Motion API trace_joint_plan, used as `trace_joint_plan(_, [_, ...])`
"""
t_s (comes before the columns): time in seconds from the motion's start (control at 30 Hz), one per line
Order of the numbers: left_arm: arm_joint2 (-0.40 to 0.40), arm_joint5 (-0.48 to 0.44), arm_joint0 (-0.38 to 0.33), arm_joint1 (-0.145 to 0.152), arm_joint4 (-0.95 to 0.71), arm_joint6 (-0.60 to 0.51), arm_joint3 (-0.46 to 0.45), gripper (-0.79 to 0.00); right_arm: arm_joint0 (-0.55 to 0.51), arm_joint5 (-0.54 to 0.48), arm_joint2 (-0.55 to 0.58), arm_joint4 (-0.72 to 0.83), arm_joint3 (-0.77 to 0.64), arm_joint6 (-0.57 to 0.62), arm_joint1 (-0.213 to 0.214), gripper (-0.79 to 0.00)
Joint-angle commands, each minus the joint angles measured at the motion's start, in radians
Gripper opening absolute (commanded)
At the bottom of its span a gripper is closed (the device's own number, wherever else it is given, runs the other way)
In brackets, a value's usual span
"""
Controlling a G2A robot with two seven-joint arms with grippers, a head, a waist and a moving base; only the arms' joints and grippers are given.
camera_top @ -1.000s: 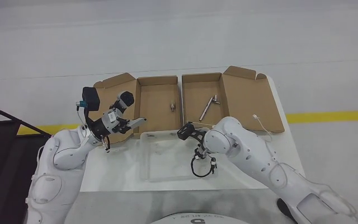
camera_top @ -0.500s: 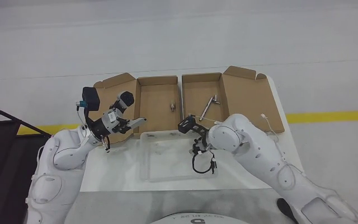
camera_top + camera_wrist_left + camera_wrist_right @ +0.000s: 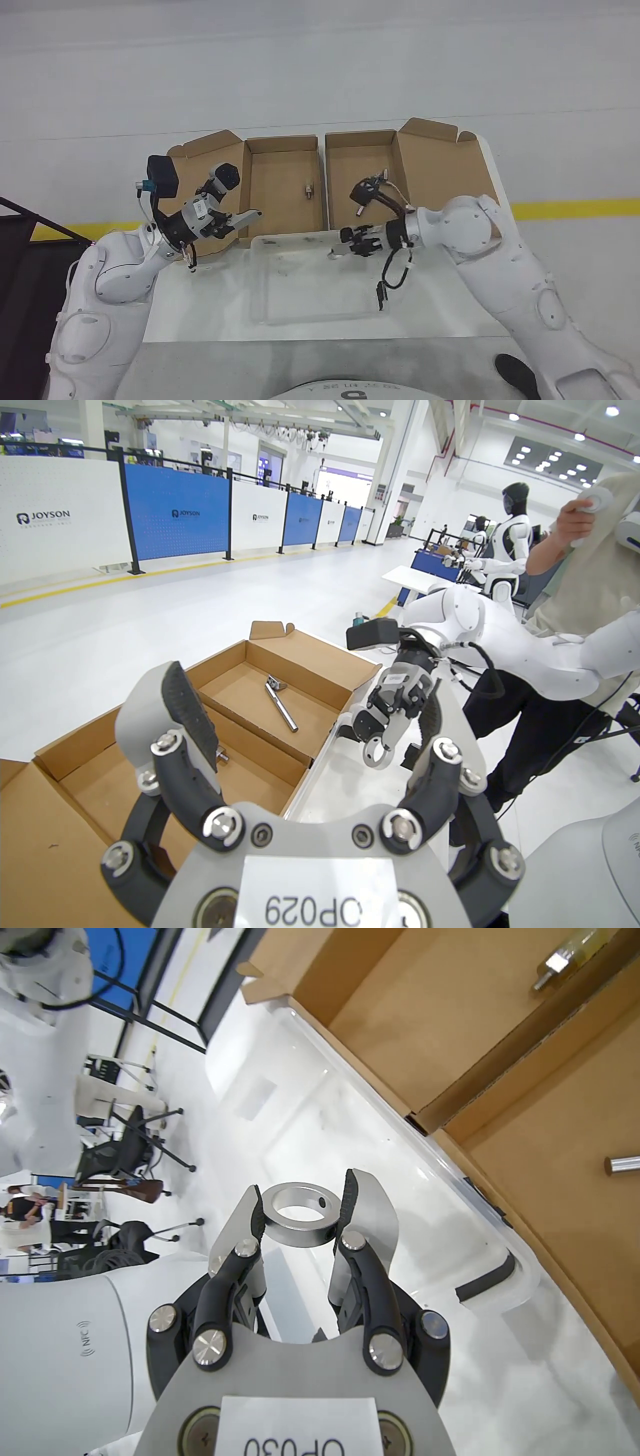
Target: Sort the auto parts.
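Right gripper [image 3: 301, 1208] jaws clamp a shiny silver ring [image 3: 295, 1234] with small side holes; left gripper [image 3: 305, 720] jaws spread wide.

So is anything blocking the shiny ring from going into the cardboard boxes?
Nothing visible blocks it. The right gripper holds the ring over the clear tray, beside the boxes. Only the boxes' front walls lie between, so it probably must go over them.

A white sticker [image 3: 310, 900] with a short printed code sits on the left gripper [image 3: 302, 695]; a second sticker [image 3: 300, 1433] sits on the right gripper [image 3: 302, 1193]. Logos mark the fence panels [image 3: 185, 515].
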Motion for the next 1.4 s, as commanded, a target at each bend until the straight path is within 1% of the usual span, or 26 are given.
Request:
trace_joint_plan(0.0, [0.000, 0.000, 0.000, 0.000, 0.000, 0.000, 0.000, 0.000, -0.002, -0.045, 0.014, 0.049, 0.016, 0.007, 0.004, -0.785])
trace_joint_plan(0.13, [0.000, 0.000, 0.000, 0.000, 0.000, 0.000, 0.000, 0.000, 0.004, -0.095, 0.020, 0.114, 0.046, 0.034, 0.008, -0.785])
trace_joint_plan(0.57, [0.000, 0.000, 0.000, 0.000, 0.000, 0.000, 0.000, 0.000, 0.004, -0.095, 0.020, 0.114, 0.046, 0.034, 0.008, -0.785])
trace_joint_plan(0.6, [0.000, 0.000, 0.000, 0.000, 0.000, 0.000, 0.000, 0.000, -0.001, -0.098, 0.020, 0.120, 0.042, 0.015, 0.008, -0.785])
trace_joint_plan(0.63, [0.000, 0.000, 0.000, 0.000, 0.000, 0.000, 0.000, 0.000, -0.008, -0.121, 0.023, 0.145, 0.032, -0.014, 0.007, -0.785])
trace_joint_plan(0.73, [0.000, 0.000, 0.000, 0.000, 0.000, 0.000, 0.000, 0.000, -0.027, -0.233, 0.054, 0.310, 0.035, -0.040, 0.010, -0.785])
trace_joint_plan(0.83, [0.000, 0.000, 0.000, 0.000, 0.000, 0.000, 0.000, 0.000, -0.032, -0.336, 0.080, 0.499, 0.058, -0.026, 0.013, -0.785])
trace_joint_plan(0.87, [0.000, 0.000, 0.000, 0.000, 0.000, 0.000, 0.000, 0.000, -0.030, -0.346, 0.078, 0.577, 0.060, -0.033, 0.013, -0.785])
trace_joint_plan(1.03, [0.000, 0.000, 0.000, 0.000, 0.000, 0.000, 0.000, 0.000, 0.004, -0.328, 0.050, 0.861, 0.082, -0.015, 0.020, -0.785])
trace_joint_plan(1.1, [0.000, 0.000, 0.000, 0.000, 0.000, 0.000, 0.000, 0.000, 0.018, -0.313, 0.038, 0.924, 0.090, -0.001, 0.023, -0.785])
trace_joint_plan(1.27, [0.000, 0.000, 0.000, 0.000, 0.000, 0.000, 0.000, 0.000, 0.044, -0.283, 0.016, 0.998, 0.107, 0.029, 0.025, -0.785])
trace_joint_plan(1.37, [0.000, 0.000, 0.000, 0.000, 0.000, 0.000, 0.000, 0.000, 0.054, -0.248, 0.004, 1.080, 0.119, 0.064, 0.021, -0.785])
